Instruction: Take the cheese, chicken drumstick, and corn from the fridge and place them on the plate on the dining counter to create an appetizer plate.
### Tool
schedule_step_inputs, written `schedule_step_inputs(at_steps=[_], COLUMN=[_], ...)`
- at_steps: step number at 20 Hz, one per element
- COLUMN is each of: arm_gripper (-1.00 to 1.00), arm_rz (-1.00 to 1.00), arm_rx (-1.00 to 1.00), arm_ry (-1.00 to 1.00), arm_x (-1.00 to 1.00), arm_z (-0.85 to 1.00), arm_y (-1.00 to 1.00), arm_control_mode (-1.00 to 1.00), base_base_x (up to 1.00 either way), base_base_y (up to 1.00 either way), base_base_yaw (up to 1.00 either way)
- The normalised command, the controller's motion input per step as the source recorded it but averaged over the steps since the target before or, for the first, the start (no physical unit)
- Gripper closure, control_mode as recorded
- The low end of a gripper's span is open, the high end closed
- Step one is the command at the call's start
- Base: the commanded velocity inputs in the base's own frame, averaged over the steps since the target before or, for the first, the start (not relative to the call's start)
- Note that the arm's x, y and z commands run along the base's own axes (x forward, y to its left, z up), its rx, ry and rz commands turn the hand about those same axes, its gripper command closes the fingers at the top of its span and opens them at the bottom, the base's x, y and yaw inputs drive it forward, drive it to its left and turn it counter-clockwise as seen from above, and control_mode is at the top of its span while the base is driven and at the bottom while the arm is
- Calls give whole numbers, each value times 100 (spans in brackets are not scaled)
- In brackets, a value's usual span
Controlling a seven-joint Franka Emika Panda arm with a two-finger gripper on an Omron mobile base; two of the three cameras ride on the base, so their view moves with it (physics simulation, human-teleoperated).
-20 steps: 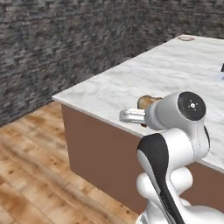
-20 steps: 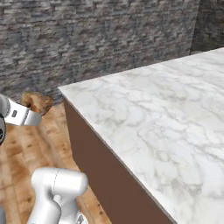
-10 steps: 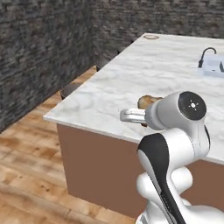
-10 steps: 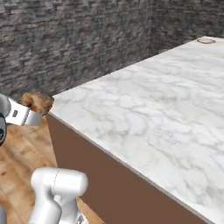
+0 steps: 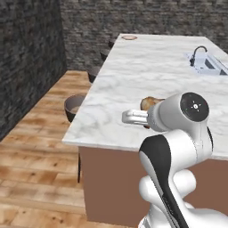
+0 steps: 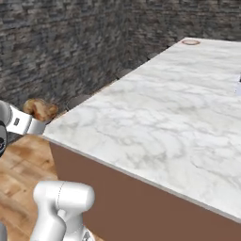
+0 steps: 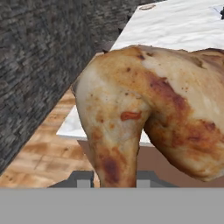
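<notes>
The claw is pinching the brown, lumpy roasted chicken drumstick, which rises from the fingertips toward 12 o'clock in the hand view. The round plate with red-orange rim lies well apart, at about 12 o'clock at the far end of the long white marble dining counter. The fingertips show on both sides of the meat's narrow end. From the left base view the drumstick is half covered by the arm.
</notes>
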Motion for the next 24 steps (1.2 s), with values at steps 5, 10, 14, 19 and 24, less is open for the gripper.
schedule_step_inputs(at_steps=[5,10,14,19,24], arm_gripper=[100,100,100,100,100], arm_rz=[0,0,0,0,0], arm_rx=[0,0,0,0,0], arm_ry=[0,0,0,0,0], arm_x=[0,0,0,0,0], arm_z=[0,0,0,0,0], arm_y=[0,0,0,0,0], arm_control_mode=[100,100,100,100,100], base_base_x=[17,0,0,0,15], base_base_y=[100,100,100,100,81], base_base_yaw=[-34,-26,-20,-20,-21])
